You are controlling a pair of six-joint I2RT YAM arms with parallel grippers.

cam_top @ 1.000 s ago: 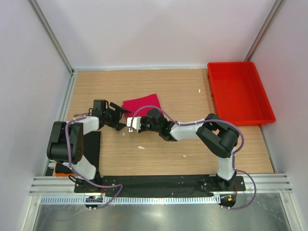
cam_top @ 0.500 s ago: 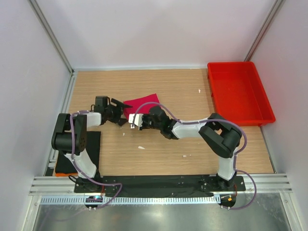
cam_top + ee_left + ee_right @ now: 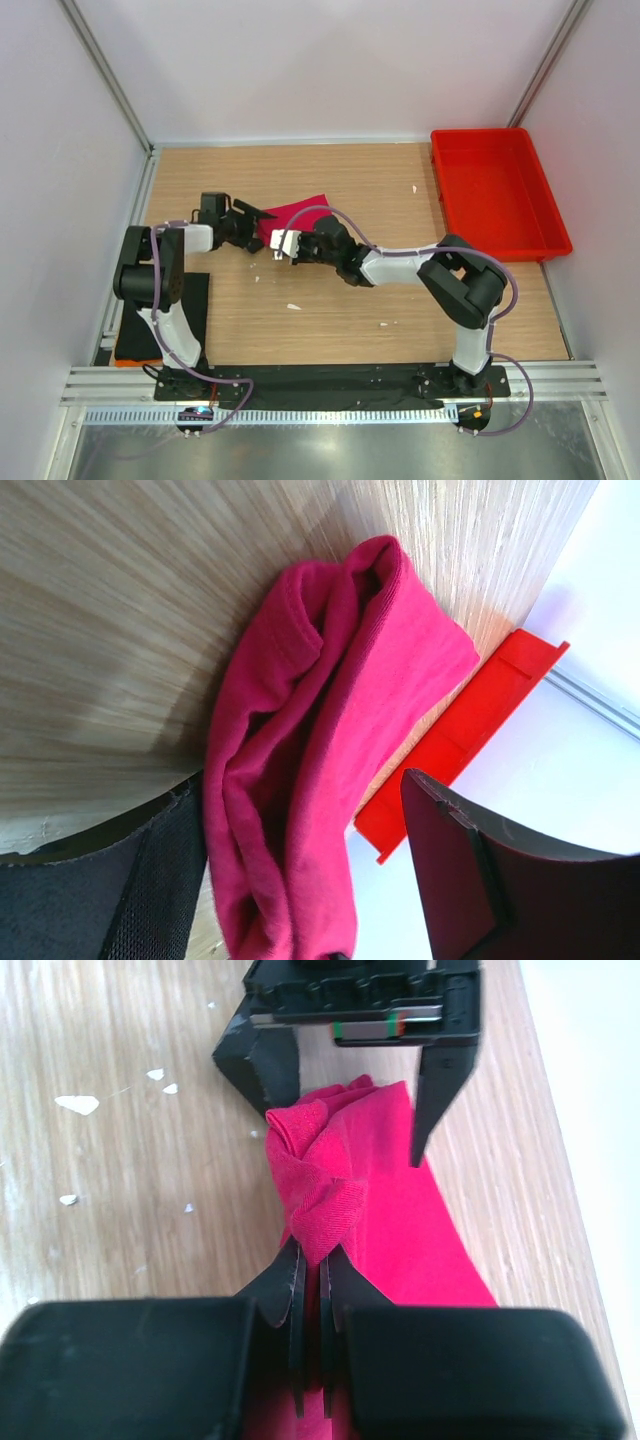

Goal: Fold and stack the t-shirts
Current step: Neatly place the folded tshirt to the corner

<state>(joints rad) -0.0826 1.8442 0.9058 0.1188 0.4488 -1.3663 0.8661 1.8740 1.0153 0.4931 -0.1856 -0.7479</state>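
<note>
On the wooden table (image 3: 330, 310), right fingers (image 3: 296, 1320) pinch the crimson-pink t-shirt (image 3: 300, 208); left fingers (image 3: 470, 875) straddle it, spread apart.

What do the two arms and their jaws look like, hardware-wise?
Left arm and right arm: black joint housings, white link shells, a looping purple cable along each. Jaws are black. The right wrist carries a white block; the housing behind the left jaws shows a small green-and-red strip.
</note>
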